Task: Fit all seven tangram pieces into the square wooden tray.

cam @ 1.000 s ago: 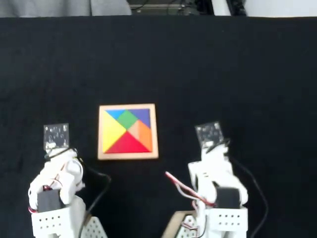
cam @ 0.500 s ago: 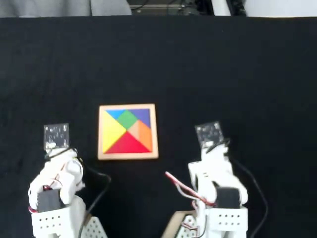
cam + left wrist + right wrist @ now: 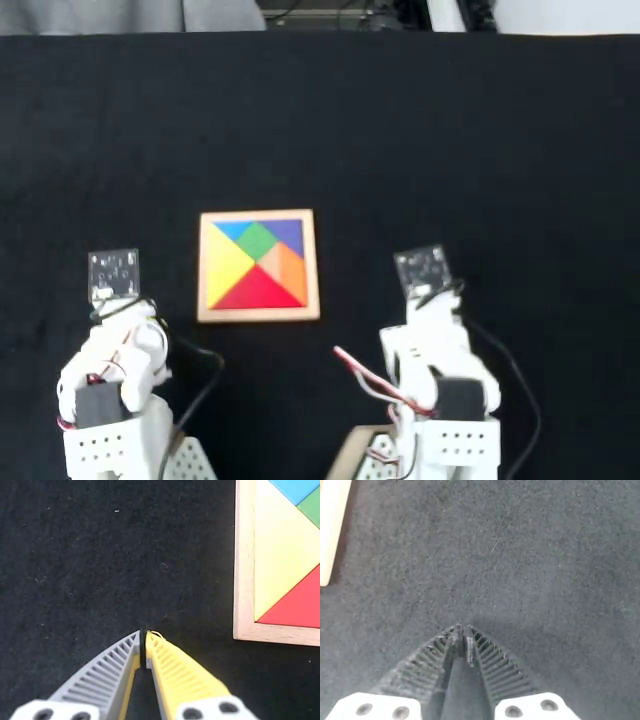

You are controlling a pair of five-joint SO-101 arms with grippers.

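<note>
Though seated flush in the square wooden tray on the black table, judged light, stiff and smooth, those tangram pieces — little edge to pinch; safer taken by the tray's raised rim. Clenched on nothing, near it: left gripper, right gripper.

1. The square wooden tray is lying on the desk between the two arms.
2. The tangram pieces are sitting inside the tray, packed edge to edge.
3. The left arm is standing left of the tray, the left end effector hanging over the desk by the tray's near left corner.
4. The right arm is standing right of the tray, the right end effector hanging over the desk, apart from the tray.
</note>
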